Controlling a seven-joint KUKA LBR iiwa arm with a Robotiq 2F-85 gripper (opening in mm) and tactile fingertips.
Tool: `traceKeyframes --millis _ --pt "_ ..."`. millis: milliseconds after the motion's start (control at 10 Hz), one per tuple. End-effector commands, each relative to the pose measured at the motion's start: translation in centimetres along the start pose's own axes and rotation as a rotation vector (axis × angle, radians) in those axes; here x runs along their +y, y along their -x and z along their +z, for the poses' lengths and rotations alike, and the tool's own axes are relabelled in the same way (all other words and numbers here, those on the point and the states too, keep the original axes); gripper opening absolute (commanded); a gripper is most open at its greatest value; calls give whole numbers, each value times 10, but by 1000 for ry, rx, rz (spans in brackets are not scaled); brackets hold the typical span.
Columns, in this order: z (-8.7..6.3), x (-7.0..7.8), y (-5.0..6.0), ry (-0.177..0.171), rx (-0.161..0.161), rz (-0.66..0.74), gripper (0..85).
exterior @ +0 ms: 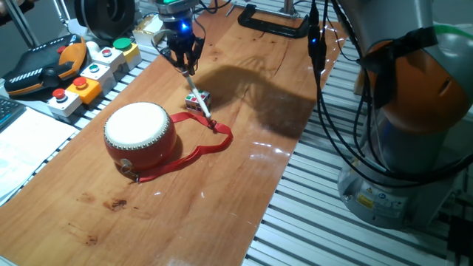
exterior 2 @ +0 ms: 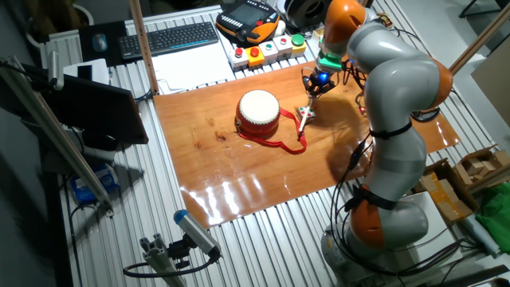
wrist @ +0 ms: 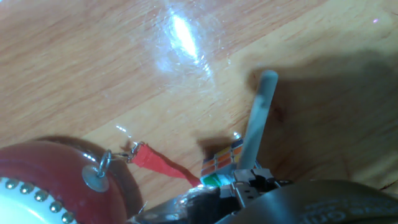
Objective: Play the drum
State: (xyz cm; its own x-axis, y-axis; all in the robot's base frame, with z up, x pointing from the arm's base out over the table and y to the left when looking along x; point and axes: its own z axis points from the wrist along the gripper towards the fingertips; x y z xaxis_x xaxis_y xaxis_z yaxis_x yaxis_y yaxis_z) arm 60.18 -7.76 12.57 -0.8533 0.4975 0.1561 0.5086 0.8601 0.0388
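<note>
**Left of centre: drum below and left of the claw**

At left centre of one fixed view, sits the drum [exterior: 140, 134], upright on the wooden board [exterior: 89, 214], cream skin facing up and bare. Trails its red strap [exterior: 199, 148] rightward in a loop toward mid-frame. Just above that loop, lies the small cube [exterior: 198, 99], close to the strap end.

Slightly left of the cube and higher, hangs the claw [exterior: 185, 60], clenched on a thin stick [exterior: 197, 94] that slants down and to the right, tip near the strap end and cube. Points away from the drum, then: skin lies down and left of the claw, well apart from the stick tip.

From the hand view, shows the drum's red wall and studded rim [wrist: 37, 186] at lower left, the stick [wrist: 258, 118] running up the frame right of centre, tip over bare wood.

Judged from this: calls for a carry down-left across the strap, then a swing of the tip down onto the skin. Risks snagging the strap or nudging the cube on the way.
</note>
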Motion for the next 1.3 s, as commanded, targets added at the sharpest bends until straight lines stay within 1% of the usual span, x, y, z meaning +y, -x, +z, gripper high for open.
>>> traceKeyframes --millis 0,100,300,500,600,800,900,1100,1200 --pt "2 -1 2 4 -1 20 643" --pt "3 -2 4 8 -2 30 700" --pt "6 -4 10 9 2 48 707" --pt "13 -5 17 20 16 63 703" --pt "16 -6 20 19 23 73 700" --pt "23 -8 28 13 53 96 697" --pt "26 -10 31 13 66 105 690" --pt "28 -11 32 12 91 124 677" --pt "29 -11 31 13 108 125 657"
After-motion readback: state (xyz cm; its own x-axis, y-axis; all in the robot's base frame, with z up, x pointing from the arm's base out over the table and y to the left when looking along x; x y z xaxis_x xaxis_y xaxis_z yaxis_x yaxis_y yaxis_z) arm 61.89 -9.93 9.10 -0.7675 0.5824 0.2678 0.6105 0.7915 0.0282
